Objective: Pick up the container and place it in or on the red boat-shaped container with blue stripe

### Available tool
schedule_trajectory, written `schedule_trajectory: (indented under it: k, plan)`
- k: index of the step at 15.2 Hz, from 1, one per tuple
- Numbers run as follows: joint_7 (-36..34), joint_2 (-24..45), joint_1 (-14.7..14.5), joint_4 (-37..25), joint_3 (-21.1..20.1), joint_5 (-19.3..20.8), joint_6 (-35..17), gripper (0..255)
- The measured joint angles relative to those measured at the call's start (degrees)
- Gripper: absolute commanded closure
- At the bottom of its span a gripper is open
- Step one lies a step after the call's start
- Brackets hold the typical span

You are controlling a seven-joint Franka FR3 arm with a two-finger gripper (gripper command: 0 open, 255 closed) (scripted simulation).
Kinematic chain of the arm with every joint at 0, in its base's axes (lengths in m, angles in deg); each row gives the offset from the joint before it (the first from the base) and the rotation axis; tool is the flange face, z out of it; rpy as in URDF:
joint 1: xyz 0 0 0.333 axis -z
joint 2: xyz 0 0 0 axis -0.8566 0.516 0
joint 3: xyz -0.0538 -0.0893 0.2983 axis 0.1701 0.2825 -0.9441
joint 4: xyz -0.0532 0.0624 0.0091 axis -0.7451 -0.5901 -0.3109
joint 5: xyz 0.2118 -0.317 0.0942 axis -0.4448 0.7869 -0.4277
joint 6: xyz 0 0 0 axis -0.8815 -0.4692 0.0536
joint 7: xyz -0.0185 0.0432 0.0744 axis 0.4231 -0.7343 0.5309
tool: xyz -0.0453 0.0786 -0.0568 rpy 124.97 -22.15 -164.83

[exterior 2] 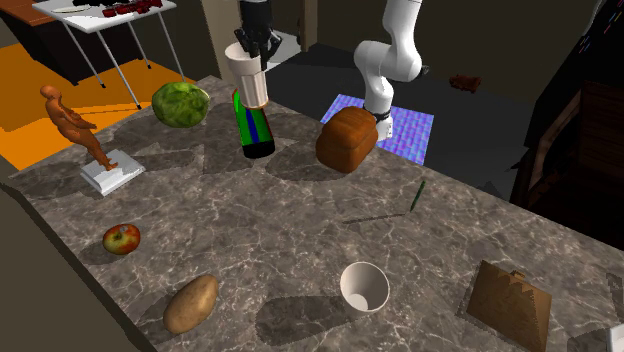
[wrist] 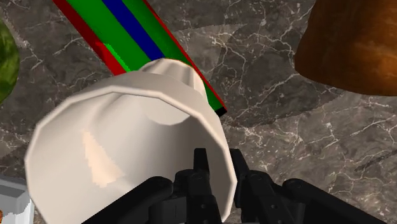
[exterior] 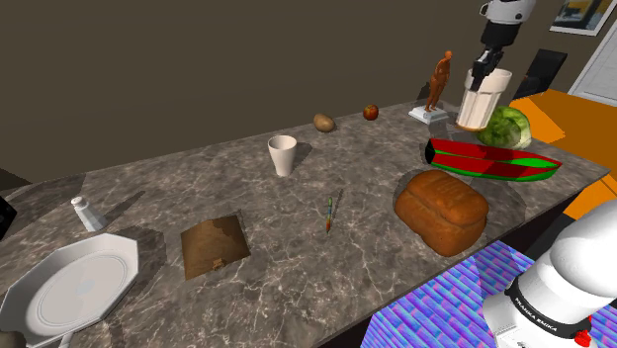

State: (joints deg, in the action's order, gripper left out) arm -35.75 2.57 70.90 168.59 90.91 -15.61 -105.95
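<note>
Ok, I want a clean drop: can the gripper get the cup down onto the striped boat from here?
Probably yes. The gripper holds the cup by its rim above the boat, with nothing between them; the cabbage and the bread sit beside the boat, not on it.

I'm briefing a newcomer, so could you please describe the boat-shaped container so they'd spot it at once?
On the marbled countertop, find the end by the arm's base. There, between a green cabbage and a brown bread loaf, lies the boat-shaped container: long, pointed, and the only thing striped red, green and blue.
</note>
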Motion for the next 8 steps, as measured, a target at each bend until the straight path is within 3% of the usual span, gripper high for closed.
schedule_trajectory:
  k: [8]
  plan:
    - [11.0,-0.8,3.9,-2.5,7.2,1.6,2.0,255]
